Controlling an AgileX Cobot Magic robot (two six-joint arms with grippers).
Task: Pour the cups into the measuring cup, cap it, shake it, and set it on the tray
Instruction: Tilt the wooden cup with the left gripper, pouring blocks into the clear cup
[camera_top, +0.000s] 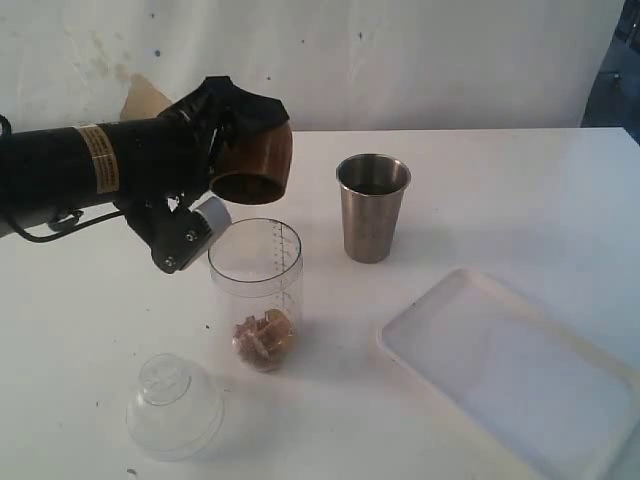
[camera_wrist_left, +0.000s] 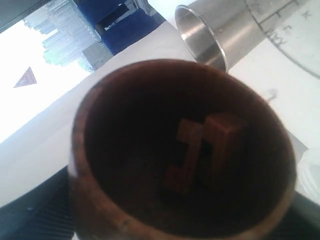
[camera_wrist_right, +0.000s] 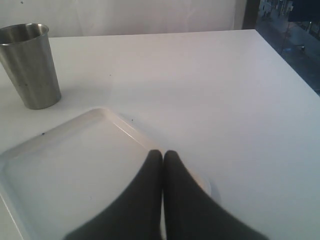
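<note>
My left gripper (camera_top: 232, 135) is shut on the brown wooden cup (camera_top: 256, 162), tipped mouth-down over the clear measuring cup (camera_top: 256, 285). Two wooden blocks (camera_wrist_left: 205, 150) still lie inside the wooden cup (camera_wrist_left: 115, 210). Several brown pieces (camera_top: 263, 338) rest on the measuring cup's bottom. Its scale marks (camera_wrist_left: 292, 30) show in the left wrist view. No frosted cup is in view; a steel cup (camera_top: 372, 210) stands upright behind it. My right gripper (camera_wrist_right: 163, 156) is shut and empty, hovering over a corner of the white tray (camera_wrist_right: 75, 165).
The clear domed lid (camera_top: 175, 405) lies on the table at the front left, beside the measuring cup. The tray (camera_top: 500, 370) fills the front right. The steel cup (camera_wrist_right: 30, 65) stands just beyond the tray's far corner. My left arm (camera_top: 90, 165) reaches in from the left.
</note>
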